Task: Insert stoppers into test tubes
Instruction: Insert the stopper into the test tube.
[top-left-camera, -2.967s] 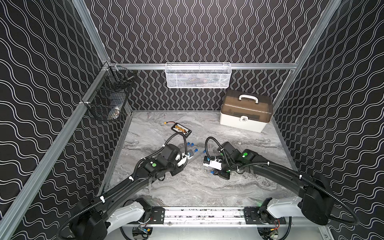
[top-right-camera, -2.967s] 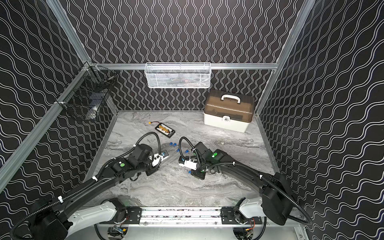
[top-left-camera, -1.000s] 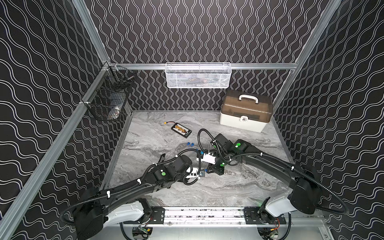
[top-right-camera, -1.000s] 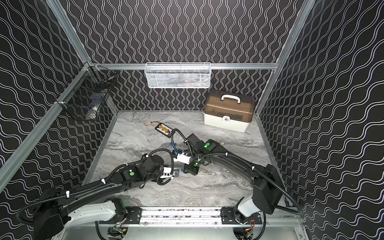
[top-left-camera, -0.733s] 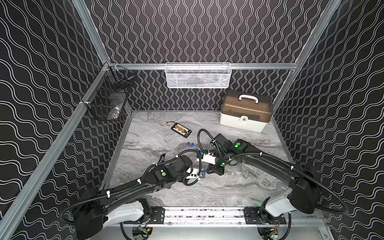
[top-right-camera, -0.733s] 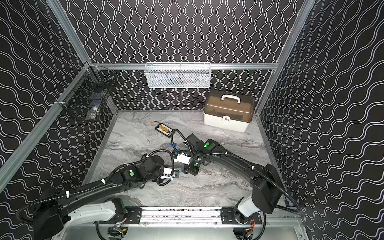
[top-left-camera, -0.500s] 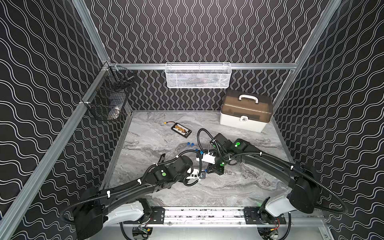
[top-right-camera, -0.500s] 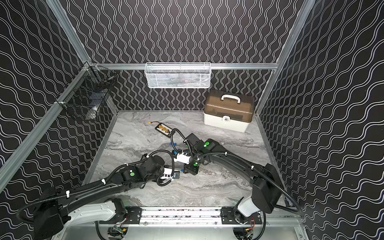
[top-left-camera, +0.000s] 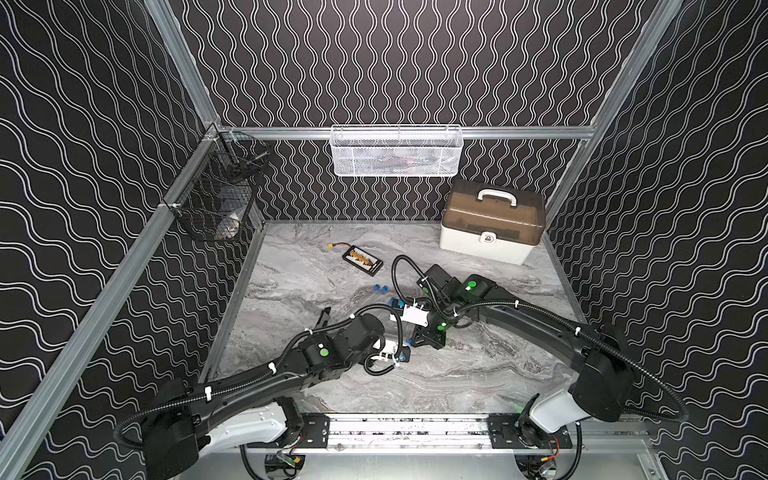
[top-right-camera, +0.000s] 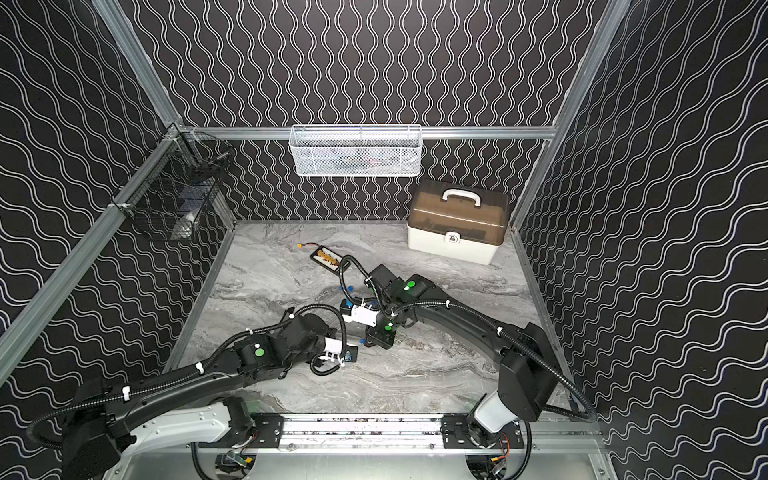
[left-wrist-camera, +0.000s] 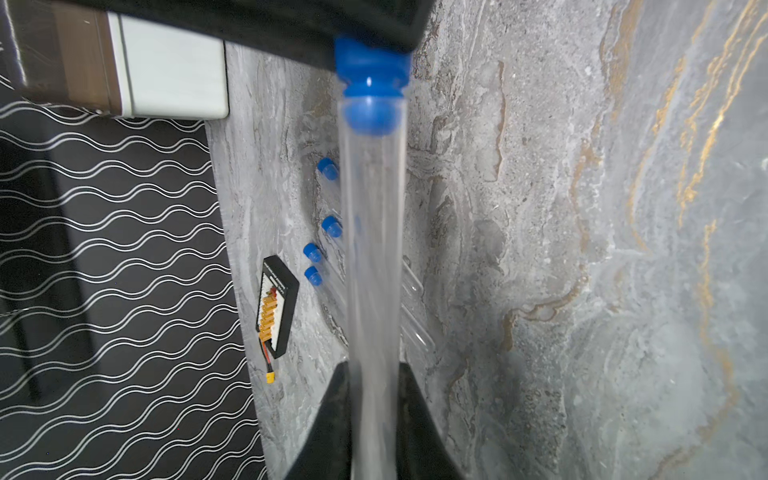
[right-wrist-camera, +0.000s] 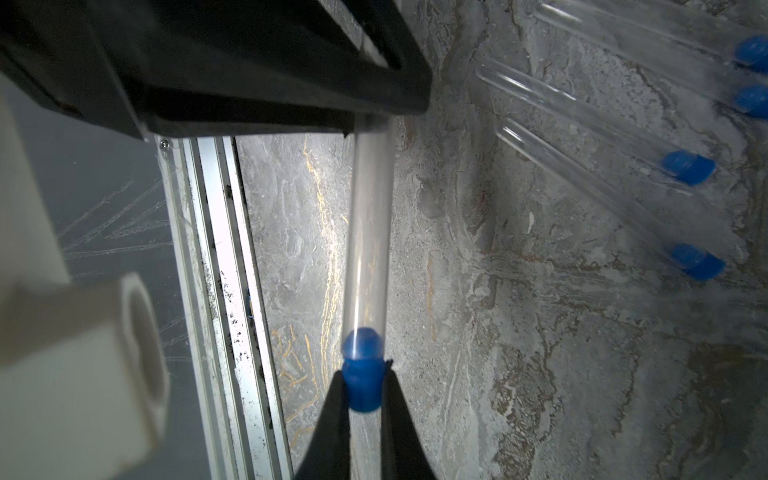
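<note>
1. One test tube (left-wrist-camera: 372, 249): pinched by left gripper (left-wrist-camera: 374, 370), held mid-table.
2. One stopper (right-wrist-camera: 361, 390): pinched by right gripper (right-wrist-camera: 365, 376), nose inside that tube's mouth.
3. Four stoppered tubes (right-wrist-camera: 688, 166): lying farther back, near battery board (left-wrist-camera: 277, 307).

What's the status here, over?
Left gripper shut on test tube. Right gripper shut on stopper, tip inside tube mouth. Four stoppered tubes lie aside, nothing blocking.
</note>
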